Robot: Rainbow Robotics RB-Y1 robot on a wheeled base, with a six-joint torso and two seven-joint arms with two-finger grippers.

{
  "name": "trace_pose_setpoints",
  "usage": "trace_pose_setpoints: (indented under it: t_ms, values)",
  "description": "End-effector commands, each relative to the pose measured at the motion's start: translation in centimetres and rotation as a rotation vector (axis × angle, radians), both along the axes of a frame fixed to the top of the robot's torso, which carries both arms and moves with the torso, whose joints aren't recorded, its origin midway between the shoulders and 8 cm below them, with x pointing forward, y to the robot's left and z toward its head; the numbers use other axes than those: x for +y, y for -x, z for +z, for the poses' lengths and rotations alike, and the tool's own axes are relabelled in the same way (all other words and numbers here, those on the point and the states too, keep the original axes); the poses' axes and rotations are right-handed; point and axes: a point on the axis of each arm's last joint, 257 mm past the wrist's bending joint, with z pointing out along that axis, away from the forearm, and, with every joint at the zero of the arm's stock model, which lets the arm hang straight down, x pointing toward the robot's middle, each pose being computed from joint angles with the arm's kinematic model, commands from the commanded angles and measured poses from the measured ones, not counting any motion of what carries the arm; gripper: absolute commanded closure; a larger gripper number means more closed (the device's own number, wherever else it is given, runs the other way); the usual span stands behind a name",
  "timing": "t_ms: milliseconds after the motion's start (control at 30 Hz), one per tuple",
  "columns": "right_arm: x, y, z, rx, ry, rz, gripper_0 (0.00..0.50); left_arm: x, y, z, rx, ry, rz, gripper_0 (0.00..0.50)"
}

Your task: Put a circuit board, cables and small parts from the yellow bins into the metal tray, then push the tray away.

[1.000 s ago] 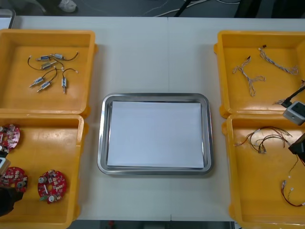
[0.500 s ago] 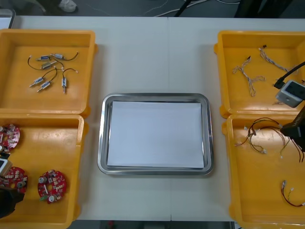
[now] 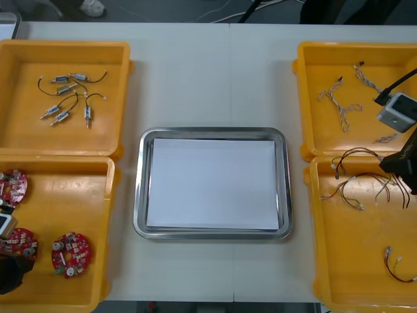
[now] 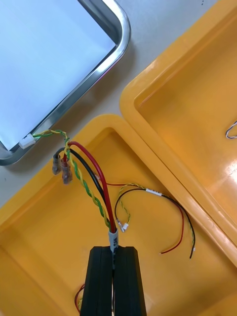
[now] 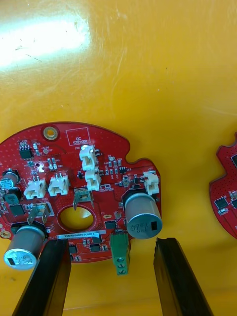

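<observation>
Right gripper (image 3: pixel 399 164): at the far right of the near-right yellow bin (image 3: pixel 339 287). In the right wrist view its fingers (image 4: pixel 101 276) are pressed together, clamped on a cable.
Held cable: the red and yellow cable (image 4: pixel 89 177), a bundle with black and green strands. It runs left from the gripper across the far part of that bin, and its plug ends hang near the bin's far-left corner.
Loose cable (image 4: pixel 158 212): lies on the same bin's floor, apart from the held one.
Left gripper (image 5: pixel 112 243): at the near-left corner of the near-left yellow bin (image 3: pixel 85 189). Its fingers stand apart, one to each side of the green block on a circuit board (image 5: pixel 64 148), and grip nothing.
Second board (image 5: pixel 227 197): just beside the first, not touching it.
Metal tray (image 3: pixel 138 182): at the table's middle between the bins, white inside, with nothing in it.
Small metal parts (image 3: pixel 65 98): in the far-left yellow bin (image 3: pixel 19 117).
Blue and white cables (image 3: pixel 339 104): in the far-right yellow bin (image 3: pixel 313 98).
</observation>
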Motion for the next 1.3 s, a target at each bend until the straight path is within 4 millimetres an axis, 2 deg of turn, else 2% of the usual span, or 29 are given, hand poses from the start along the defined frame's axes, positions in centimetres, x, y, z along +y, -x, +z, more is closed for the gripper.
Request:
trace_pose_setpoints:
  t_ms: [33,67,233,300,367,400,700,1133,1300]
  values:
    - [1.8,-0.8,1.8,-0.043,-0.017,0.007,0.5,-1.0,0.0,-0.6,-0.002,0.018,0.01,0.07]
    - [1.9,-0.8,1.8,-0.044,-0.015,0.008,0.5,-1.0,0.0,-0.6,-0.002,0.018,0.011,0.085]
    - [3.1,-1.2,2.0,-0.061,0.014,0.036,0.5,-0.9,0.1,-0.7,0.001,0.013,0.013,0.263]
    - [4.0,-1.2,2.1,-0.067,0.026,0.066,0.5,-0.8,0.1,-0.7,0.001,0.01,0.013,0.389]
    - [4.8,-1.1,1.9,-0.06,0.031,0.091,0.5,-0.8,0.1,-0.7,0.001,0.013,0.014,0.485]
    - [4.9,-1.0,1.9,-0.057,0.032,0.096,0.5,-0.9,0.1,-0.7,0.001,0.014,0.015,0.5]
    - [6.5,-0.2,1.3,-0.041,0.039,0.155,0.5,-1.0,-0.3,-0.3,-0.01,0.025,0.021,0.5]
    - [7.3,0.5,0.8,-0.022,0.036,0.187,0.5,1.1,-4.5,7.1,-0.085,0.014,0.072,0.5]
    - [7.2,0.3,0.8,-0.025,0.038,0.179,0.5,0.3,-6.2,9.9,-0.078,0.03,0.065,0.5]
